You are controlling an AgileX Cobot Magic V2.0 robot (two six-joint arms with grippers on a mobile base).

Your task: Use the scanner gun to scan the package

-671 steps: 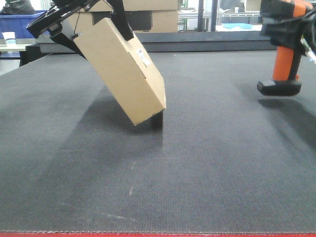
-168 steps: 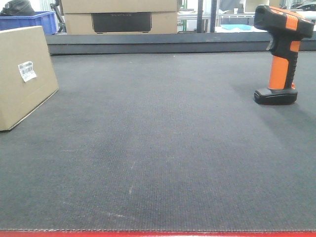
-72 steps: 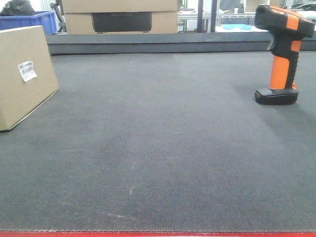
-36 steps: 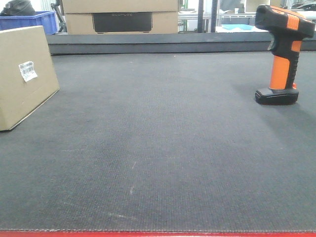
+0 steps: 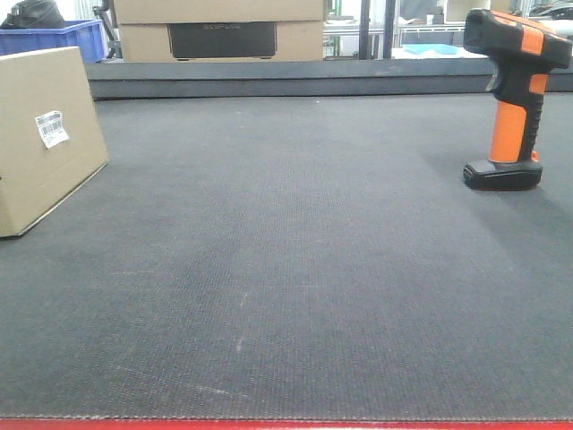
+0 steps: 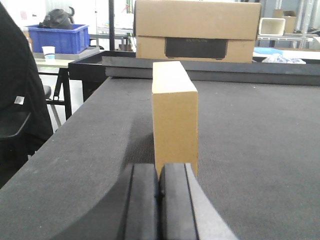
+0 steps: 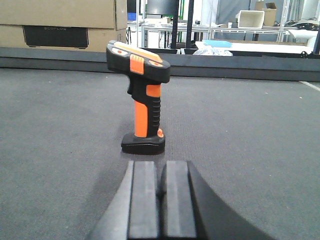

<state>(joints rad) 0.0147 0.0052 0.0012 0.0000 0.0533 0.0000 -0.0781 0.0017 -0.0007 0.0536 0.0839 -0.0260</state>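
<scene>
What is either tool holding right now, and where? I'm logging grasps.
Nothing. The left tool and right tool are shut and empty; package and scanner gun stand free.

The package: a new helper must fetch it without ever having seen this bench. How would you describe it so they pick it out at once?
On the dark mat, look to its left edge as the front camera sees it. The package stands there on edge, a plain brown carton. Unlike the bigger boxes behind the mat, with dark panels, it bears a small white barcode sticker.
</scene>
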